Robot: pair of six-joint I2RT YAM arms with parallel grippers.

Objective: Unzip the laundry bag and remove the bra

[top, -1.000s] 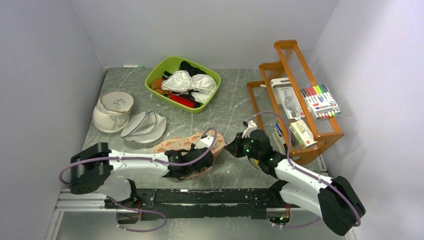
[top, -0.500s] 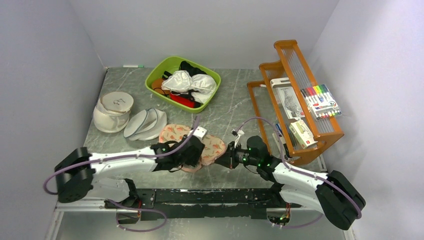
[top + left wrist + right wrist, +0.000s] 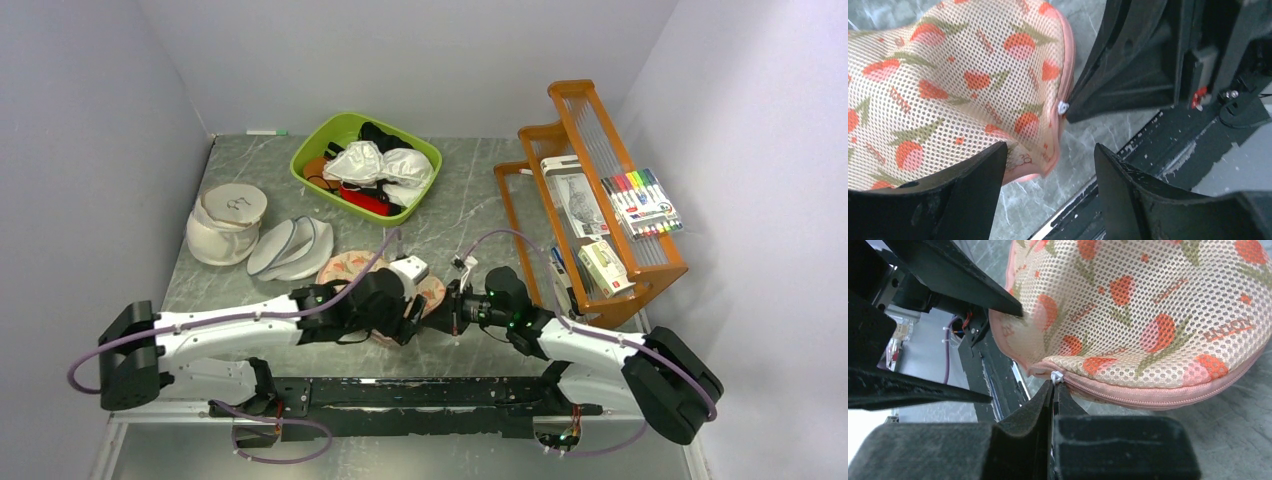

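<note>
- Now left fingers (image 3: pixel 973 190) stand wide, with a corner of the bag (image 3: pixel 923 75) between them.
- Right fingers (image 3: pixel 1023 415) pinch the zip pull (image 3: pixel 1057 376) at its edge.

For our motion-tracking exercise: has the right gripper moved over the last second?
Yes. The right gripper has shifted left and towards the table's near edge, away from the orange rack.

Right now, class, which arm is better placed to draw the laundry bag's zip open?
Right. The right gripper is shut on the white zip pull of the laundry bag; the left gripper stands open around its corner.
</note>
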